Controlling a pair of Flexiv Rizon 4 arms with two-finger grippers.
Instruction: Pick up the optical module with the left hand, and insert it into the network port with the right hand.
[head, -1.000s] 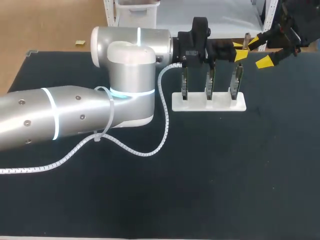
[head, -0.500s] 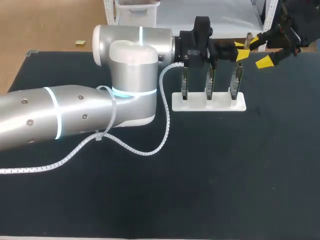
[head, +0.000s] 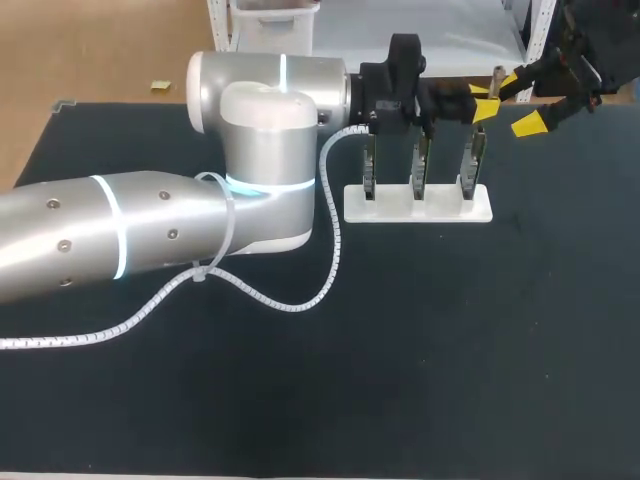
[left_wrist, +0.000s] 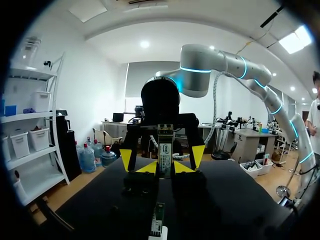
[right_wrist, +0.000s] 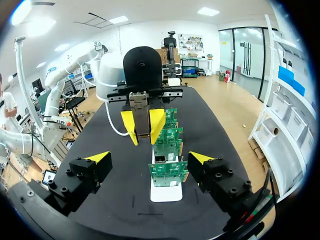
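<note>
No legible text. White label (left_wrist: 164, 154) w/ tiny print & a round logo on the module (left_wrist: 165, 131) in the left hand (left_wrist: 165, 167): too small to read. Green boards (right_wrist: 169, 150): markings unreadable.

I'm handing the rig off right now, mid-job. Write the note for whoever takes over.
Left gripper: shut on the module, held up in the air near the boards.
Right gripper: open, facing the module, fingers wide of it and not touching.
Boards: upright in a row on the white base.
Done: module picked up.
Left: right gripper takes the module, left lets go, right inserts it into a board's port.
</note>
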